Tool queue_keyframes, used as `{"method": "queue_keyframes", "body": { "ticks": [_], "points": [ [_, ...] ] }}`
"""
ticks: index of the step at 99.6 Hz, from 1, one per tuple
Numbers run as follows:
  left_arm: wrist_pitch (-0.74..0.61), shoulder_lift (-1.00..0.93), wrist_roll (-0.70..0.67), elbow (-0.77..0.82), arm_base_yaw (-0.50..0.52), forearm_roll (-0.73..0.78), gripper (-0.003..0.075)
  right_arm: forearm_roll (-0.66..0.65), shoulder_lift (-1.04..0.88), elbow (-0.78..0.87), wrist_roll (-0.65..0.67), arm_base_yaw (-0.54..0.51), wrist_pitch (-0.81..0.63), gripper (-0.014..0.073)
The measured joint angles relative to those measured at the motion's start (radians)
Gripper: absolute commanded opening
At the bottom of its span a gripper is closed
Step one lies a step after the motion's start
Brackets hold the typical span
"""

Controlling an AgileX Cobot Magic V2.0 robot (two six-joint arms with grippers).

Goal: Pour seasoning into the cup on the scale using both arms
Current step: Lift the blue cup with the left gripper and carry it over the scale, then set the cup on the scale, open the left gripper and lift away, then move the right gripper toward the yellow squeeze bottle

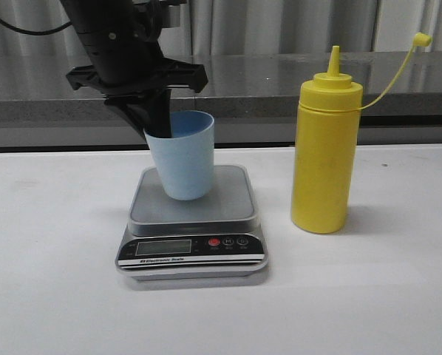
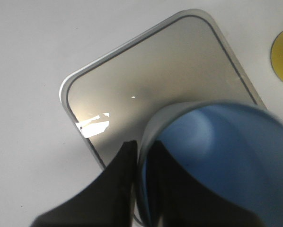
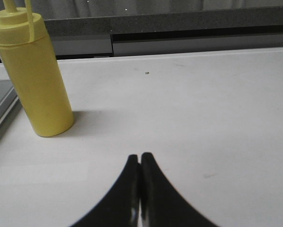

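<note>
The pale blue cup [image 1: 182,159] is tilted, its base at the scale's grey platform [image 1: 228,200]; whether it touches is unclear. My left gripper [image 1: 160,122] is shut on the cup's rim, one finger inside and one outside. In the left wrist view the cup [image 2: 226,151] sits over the platform [image 2: 155,71], pinched at my left gripper [image 2: 140,156]. The yellow seasoning bottle [image 1: 323,159] stands upright on the table to the right of the scale, cap sticking up and out on its tether [image 1: 422,39]. My right gripper [image 3: 140,158] is shut and empty, low over the table, with the bottle [image 3: 35,75] some way beyond it.
The scale's black front panel [image 1: 191,246] with display and red button faces the front. A grey counter ledge [image 1: 280,89] runs along the back of the white table [image 1: 383,296]. The right arm does not show in the front view.
</note>
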Motion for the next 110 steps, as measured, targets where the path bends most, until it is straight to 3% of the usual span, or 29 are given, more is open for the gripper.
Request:
{"method": "queue_keyframes", "body": {
  "ticks": [8,19,58,72,92,110],
  "points": [
    [0.0,0.0,0.0,0.0,0.0,0.0,0.0287,0.0,0.0,0.0,0.0,0.0,0.0,-0.0068],
    [0.0,0.0,0.0,-0.002,0.0,0.0,0.0386,0.0,0.0,0.0,0.0,0.0,0.0,-0.0068],
    [0.0,-0.023,0.0,-0.028,0.0,0.0,0.0384,0.0,0.0,0.0,0.0,0.0,0.0,-0.0068],
    [0.002,-0.061,0.0,-0.028,0.0,0.0,0.027,0.0,0.0,0.0,0.0,0.0,0.0,-0.0068],
    [0.002,-0.143,0.0,-0.023,0.002,0.002,-0.0022,0.0,0.0,0.0,0.0,0.0,0.0,-0.0068],
    [0.0,-0.256,0.0,0.061,0.049,0.002,-0.002,0.0,0.0,0.0,0.0,0.0,0.0,-0.0068]
  ]
}}
